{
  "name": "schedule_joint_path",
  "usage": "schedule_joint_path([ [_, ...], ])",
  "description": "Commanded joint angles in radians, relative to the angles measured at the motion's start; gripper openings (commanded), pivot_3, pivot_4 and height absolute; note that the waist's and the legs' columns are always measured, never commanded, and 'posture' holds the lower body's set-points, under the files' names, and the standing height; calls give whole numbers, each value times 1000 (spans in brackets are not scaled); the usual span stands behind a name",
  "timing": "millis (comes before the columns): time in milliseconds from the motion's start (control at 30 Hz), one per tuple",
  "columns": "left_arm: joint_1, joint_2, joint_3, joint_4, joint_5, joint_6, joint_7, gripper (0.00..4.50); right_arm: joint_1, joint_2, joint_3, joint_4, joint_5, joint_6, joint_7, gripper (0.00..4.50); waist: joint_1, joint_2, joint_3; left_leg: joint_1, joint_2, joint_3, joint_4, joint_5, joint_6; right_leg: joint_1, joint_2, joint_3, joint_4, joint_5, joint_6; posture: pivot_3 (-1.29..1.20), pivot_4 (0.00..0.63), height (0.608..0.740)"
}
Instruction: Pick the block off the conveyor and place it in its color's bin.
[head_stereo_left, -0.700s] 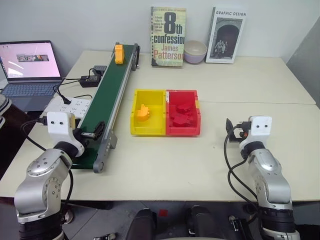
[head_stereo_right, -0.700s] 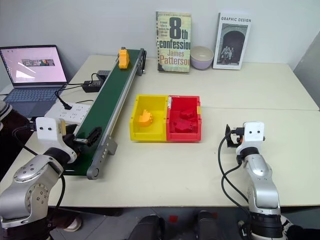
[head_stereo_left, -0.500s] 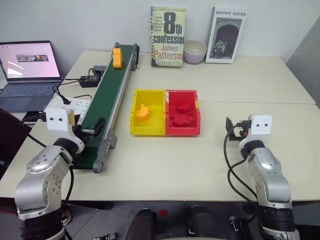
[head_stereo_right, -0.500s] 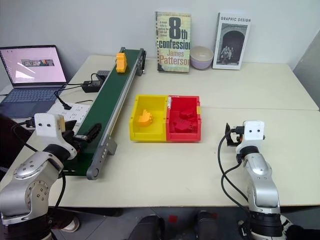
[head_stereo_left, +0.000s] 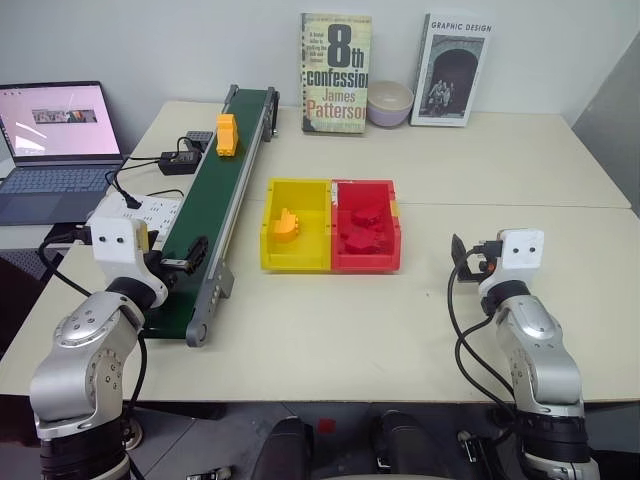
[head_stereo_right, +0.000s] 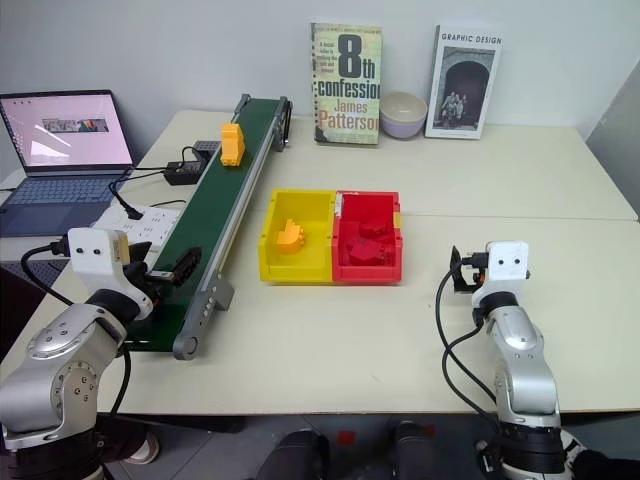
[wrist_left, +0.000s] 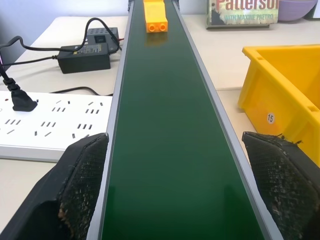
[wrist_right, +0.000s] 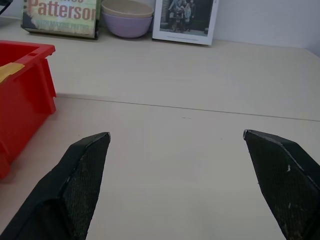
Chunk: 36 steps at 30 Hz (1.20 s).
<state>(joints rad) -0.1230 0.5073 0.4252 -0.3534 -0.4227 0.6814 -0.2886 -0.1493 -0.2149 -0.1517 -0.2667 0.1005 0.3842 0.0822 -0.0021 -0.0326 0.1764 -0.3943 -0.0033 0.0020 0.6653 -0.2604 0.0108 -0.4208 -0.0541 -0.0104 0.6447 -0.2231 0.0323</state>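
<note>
Orange-yellow block (head_stereo_left: 227, 134) sits on the conveyor (head_stereo_left: 215, 205), up toward the belt's far end, studs toward the left gripper, untouched. In the left wrist view it shows far along the green belt (wrist_left: 170, 130), centred between the silver rails.

Left gripper (wrist_left: 175, 185) — fingers spread wide, one finger (wrist_left: 82, 175) over each rail, straddling the near end of the belt and holding nothing. It points along the belt toward the block, well apart from it.

Right gripper (wrist_right: 187, 175) — also wide, empty, above bare table (head_stereo_left: 480, 170) to the right of the trays.

Yellow bin (head_stereo_left: 297, 226) stands just right of the conveyor's middle stretch, side by side and touching the red tray (head_stereo_left: 366, 226). One orange-yellow piece (head_stereo_left: 286, 224) already lies in the yellow bin; red blocks (head_stereo_left: 358, 228) lie in the red one.

Left of the conveyor: white power strip (wrist_left: 45, 125), black adapter (wrist_left: 85, 55) with cables, open laptop (head_stereo_left: 55, 135). At the back against the wall: two upright books (head_stereo_left: 336, 72) (head_stereo_left: 452, 70) with a bowl (head_stereo_left: 390, 103) between them.
</note>
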Motion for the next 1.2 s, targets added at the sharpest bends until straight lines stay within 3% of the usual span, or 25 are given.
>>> schedule_joint_path([
  [33, -2, 1, 7, -30, 0, -18, 7, 4500, -9, -9, -13, -32, 4, -7, 3, 4488, 0, 0, 0, 0, 0, 0, 0, 0, 0, 0, 0, 0, 0, 0, 0, 0, 150, 740],
  [333, -9, -11, -5, -23, 4, -16, 23, 4500, -9, -33, -15, -47, 24, -8, 47, 4488, 0, 0, 0, 0, 0, 0, 0, 0, 0, 0, 0, 0, 0, 0, 0, 0, 150, 740],
  [533, -39, -12, -28, 11, 19, -4, 45, 4500, -72, -149, -2, -114, 261, 59, 358, 4488, 0, 0, 0, 0, 0, 0, 0, 0, 0, 0, 0, -1, 0, 0, 0, 0, 150, 740],
  [800, -112, -13, -66, 55, 43, 29, 84, 4500, -209, -369, 41, -198, 613, 286, 738, 4488, 1, 0, 0, 0, 0, -1, 0, 0, 0, 0, 1, -2, -1, 0, 0, 0, 150, 740],
  [967, -144, -17, -86, 96, 64, 29, 100, 4500, -284, -434, 80, -230, 737, 381, 840, 4488, 2, 0, 0, -1, 0, -2, 0, 0, 0, 0, 0, -1, -1, 0, 0, 0, 150, 740],
  [1200, -156, -29, -98, 126, 91, 33, 127, 4500, -330, -433, 105, -238, 789, 426, 826, 4488, 3, 0, 0, -2, 0, -3, 0, 0, 0, 0, -1, -1, -1, 0, 0, 0, 150, 740],
])
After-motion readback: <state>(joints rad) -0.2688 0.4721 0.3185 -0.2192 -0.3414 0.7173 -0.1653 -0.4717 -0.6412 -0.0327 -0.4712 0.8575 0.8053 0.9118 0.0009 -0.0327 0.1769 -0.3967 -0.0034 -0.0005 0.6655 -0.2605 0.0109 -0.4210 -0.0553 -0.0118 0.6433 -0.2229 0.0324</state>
